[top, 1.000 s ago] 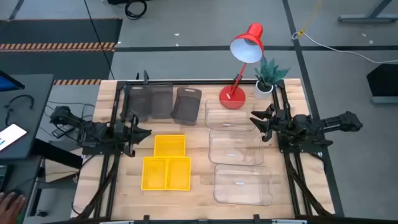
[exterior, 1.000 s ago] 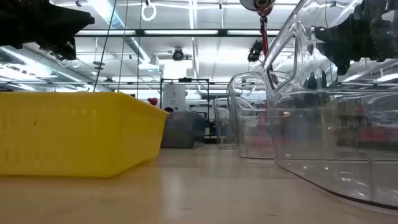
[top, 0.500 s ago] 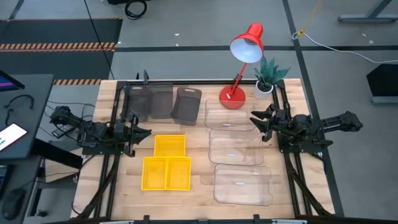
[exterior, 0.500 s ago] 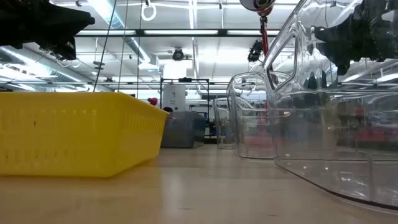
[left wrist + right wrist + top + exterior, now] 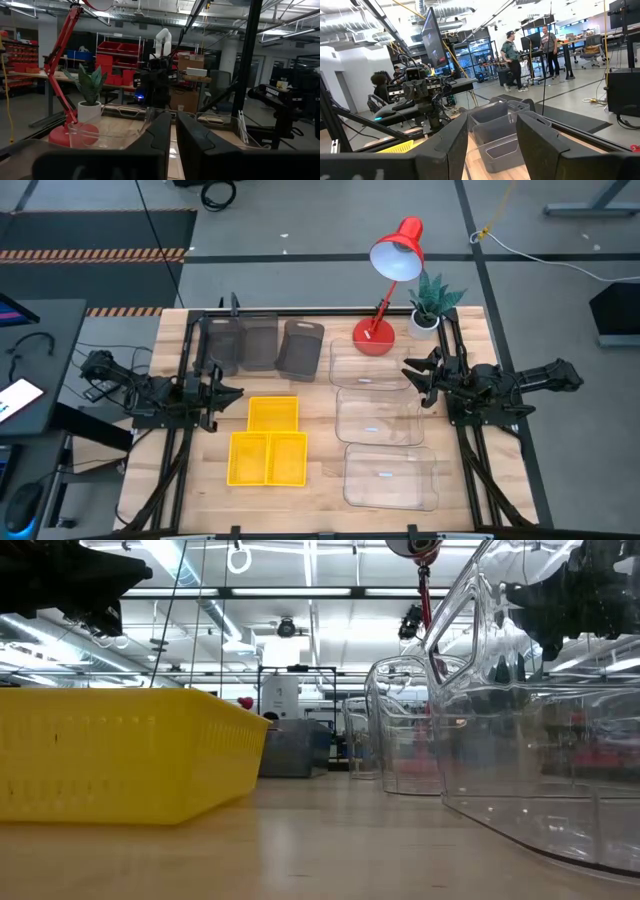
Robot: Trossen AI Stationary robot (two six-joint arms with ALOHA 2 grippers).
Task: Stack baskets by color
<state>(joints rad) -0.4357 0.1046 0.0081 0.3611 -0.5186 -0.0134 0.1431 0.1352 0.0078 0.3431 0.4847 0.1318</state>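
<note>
Three dark-grey baskets [image 5: 260, 343] stand side by side at the table's far left. Three yellow baskets [image 5: 268, 442] rest on their bottoms near the middle, one behind the other two. Three larger clear baskets [image 5: 380, 420] form a row from far to near on the right. My left gripper [image 5: 236, 392] hovers shut at the left edge, beside the yellow baskets, with only a slit between its fingers [image 5: 160, 132]. My right gripper [image 5: 410, 376] hovers open at the right, beside the clear baskets, with nothing between its fingers [image 5: 455, 135].
A red desk lamp [image 5: 385, 300] and a small potted plant [image 5: 430, 305] stand at the far right corner, behind the clear baskets. Bare wood lies between the yellow and clear baskets [image 5: 322, 440]. People stand in the room beyond the table [image 5: 510, 55].
</note>
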